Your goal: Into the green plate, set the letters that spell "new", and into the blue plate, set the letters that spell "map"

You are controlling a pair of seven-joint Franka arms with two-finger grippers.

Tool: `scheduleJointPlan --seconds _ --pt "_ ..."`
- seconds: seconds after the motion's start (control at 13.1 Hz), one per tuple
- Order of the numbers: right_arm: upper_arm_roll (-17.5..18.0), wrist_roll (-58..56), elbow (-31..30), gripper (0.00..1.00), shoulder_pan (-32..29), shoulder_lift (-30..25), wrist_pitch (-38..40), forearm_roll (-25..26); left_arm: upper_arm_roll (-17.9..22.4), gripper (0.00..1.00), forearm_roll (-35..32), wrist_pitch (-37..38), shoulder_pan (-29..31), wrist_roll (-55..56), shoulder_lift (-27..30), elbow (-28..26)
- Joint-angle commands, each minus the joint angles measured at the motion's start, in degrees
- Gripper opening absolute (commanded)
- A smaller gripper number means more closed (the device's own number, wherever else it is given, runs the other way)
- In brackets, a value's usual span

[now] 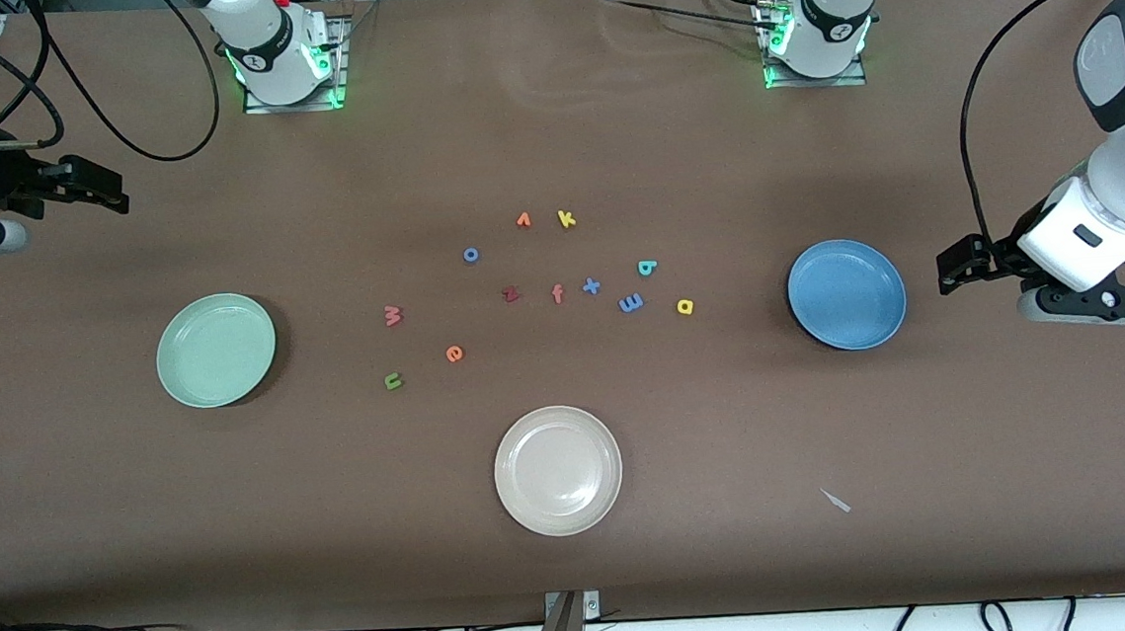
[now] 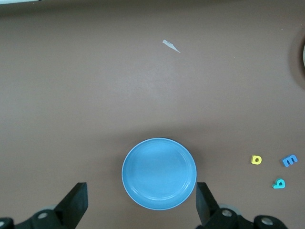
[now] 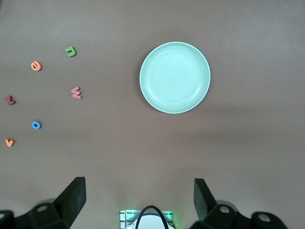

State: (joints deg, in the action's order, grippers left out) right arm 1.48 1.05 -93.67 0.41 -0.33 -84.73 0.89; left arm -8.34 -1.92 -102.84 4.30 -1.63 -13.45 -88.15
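We see the letters of "new" lying loose on the brown surface [image 1: 550,138] toward the right arm's end of the scatter: the green n [image 1: 393,381] nearest the front camera, the orange e [image 1: 454,354] just beside it and a little farther from the camera, and the pinkish-red w [image 1: 392,315] farther still. None sits in the green plate [image 1: 193,379], which lies apart from them toward the right arm's end and holds nothing.

The letters of "map" cluster toward the left arm's end: the blue m [image 1: 631,303], the yellow a [image 1: 685,307] beside it, and the teal p [image 1: 647,268] a little farther from the camera. The blue plate [image 1: 829,325] lies near them toward the left arm's end, and we see nothing in it.

Between the two groups lie a dark red z [image 1: 511,294], a salmon f [image 1: 557,294] and a blue plus sign [image 1: 591,286]; farther from the camera are a blue o [image 1: 471,255], an orange v [image 1: 523,220] and a yellow k [image 1: 567,219]. A cream-white plate [image 1: 526,501] sits nearest the camera, with a small pale scrap [image 1: 836,500] off toward the left arm's end.

The left tool [image 2: 141,202] hangs over the surface beside the blue plate, fingers spread wide and holding nothing. The right tool [image 3: 139,199] hangs near the table's edge at the right arm's end, fingers likewise wide apart and empty.
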Motion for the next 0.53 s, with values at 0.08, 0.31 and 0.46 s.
scheduleJointPlan --seconds 0.08,0.31,0.46 --pt "-0.08 0.00 1.30 1.00 0.03 0.51 2.20 -0.71 0.16 1.00 0.43 0.97 -0.34 -1.18 -0.53 1.40" --pt "-0.08 0.00 1.30 1.00 -0.06 0.51 2.12 -0.71 0.16 1.00 0.43 0.97 -0.43 -1.18 -0.79 2.37" --pt "-0.08 0.00 1.30 1.00 -0.06 0.51 2.12 -0.71 0.16 1.00 0.43 0.97 -0.34 -1.18 -0.79 2.37"
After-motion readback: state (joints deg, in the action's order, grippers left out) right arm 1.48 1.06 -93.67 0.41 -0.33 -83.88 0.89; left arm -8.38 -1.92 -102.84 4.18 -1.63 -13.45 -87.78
